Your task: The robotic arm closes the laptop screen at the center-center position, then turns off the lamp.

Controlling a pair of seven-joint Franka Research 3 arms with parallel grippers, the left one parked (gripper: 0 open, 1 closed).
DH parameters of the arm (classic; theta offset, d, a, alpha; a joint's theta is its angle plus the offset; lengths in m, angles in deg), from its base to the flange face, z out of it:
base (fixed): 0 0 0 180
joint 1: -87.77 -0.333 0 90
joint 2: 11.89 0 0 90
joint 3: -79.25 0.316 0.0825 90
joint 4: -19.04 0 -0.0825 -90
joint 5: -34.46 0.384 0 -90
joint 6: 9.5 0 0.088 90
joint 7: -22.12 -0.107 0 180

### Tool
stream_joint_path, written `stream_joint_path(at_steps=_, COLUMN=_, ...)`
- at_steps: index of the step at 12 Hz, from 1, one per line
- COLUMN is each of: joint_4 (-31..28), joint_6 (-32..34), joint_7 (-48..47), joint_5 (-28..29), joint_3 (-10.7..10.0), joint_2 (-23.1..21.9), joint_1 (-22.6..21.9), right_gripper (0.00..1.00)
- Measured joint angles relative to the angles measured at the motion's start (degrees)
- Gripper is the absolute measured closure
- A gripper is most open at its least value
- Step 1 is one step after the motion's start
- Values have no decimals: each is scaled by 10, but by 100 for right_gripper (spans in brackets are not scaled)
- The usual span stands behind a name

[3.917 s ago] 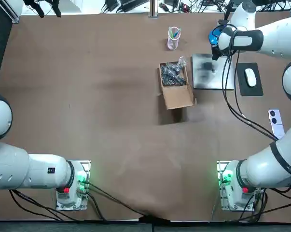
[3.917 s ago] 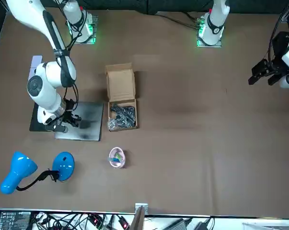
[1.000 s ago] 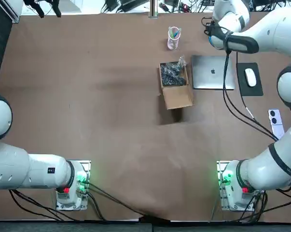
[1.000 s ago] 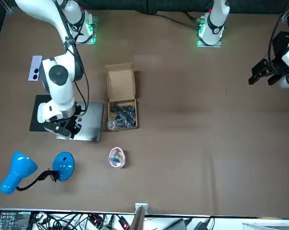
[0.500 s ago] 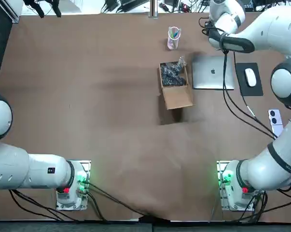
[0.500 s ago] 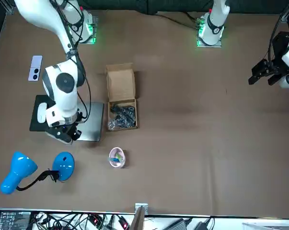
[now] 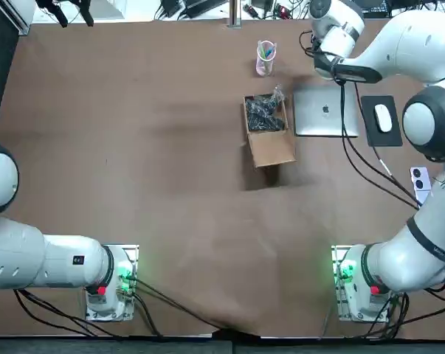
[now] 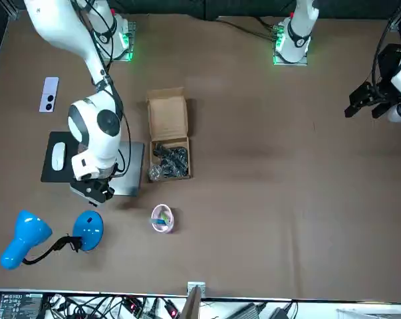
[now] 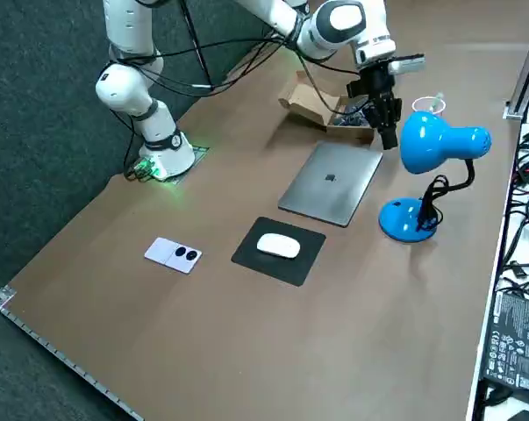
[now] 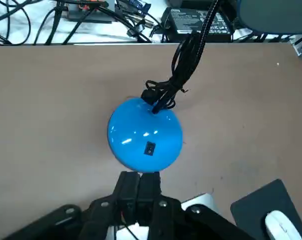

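Note:
The silver laptop [image 7: 325, 110] lies with its lid down beside the cardboard box. The blue lamp stands at the far side of the table, with its round base [image 8: 88, 227] and its head [image 8: 24, 242] joined by a black neck. My right gripper [image 8: 97, 194] hangs over the laptop's far edge, a short way from the lamp base. In the right wrist view the fingers [image 10: 139, 187] are pressed together with nothing between them. They point at the base [image 10: 144, 134], whose small black switch [image 10: 149, 149] faces them. In the right side view the gripper [image 9: 389, 132] is just beside the lamp head [image 9: 439, 140].
An open cardboard box [image 7: 266, 125] holding dark parts sits left of the laptop. A pink cup [image 7: 266, 57] stands behind the box. A white mouse [image 7: 383, 118] rests on a black pad [image 7: 381, 136], and a phone [image 7: 421, 184] lies nearer me. Cables crowd the table's far edge.
The laptop lid has gone down flat. My right gripper has left the lid and moved across the laptop toward the lamp base.

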Motion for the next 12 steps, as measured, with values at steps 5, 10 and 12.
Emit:
stream_joint_path(at_steps=5, joint_4=16, joint_6=-5, joint_7=-42, joint_5=-64, joint_3=-2, joint_2=37, joint_1=7, right_gripper=98)
stream_joint_path(at_steps=10, joint_4=20, joint_6=-39, joint_7=-72, joint_5=-97, joint_3=-5, joint_2=64, joint_1=33, right_gripper=98)
stream_joint_path(at_steps=12, joint_4=20, joint_6=-64, joint_7=-74, joint_5=-98, joint_3=-5, joint_2=71, joint_1=42, right_gripper=98)
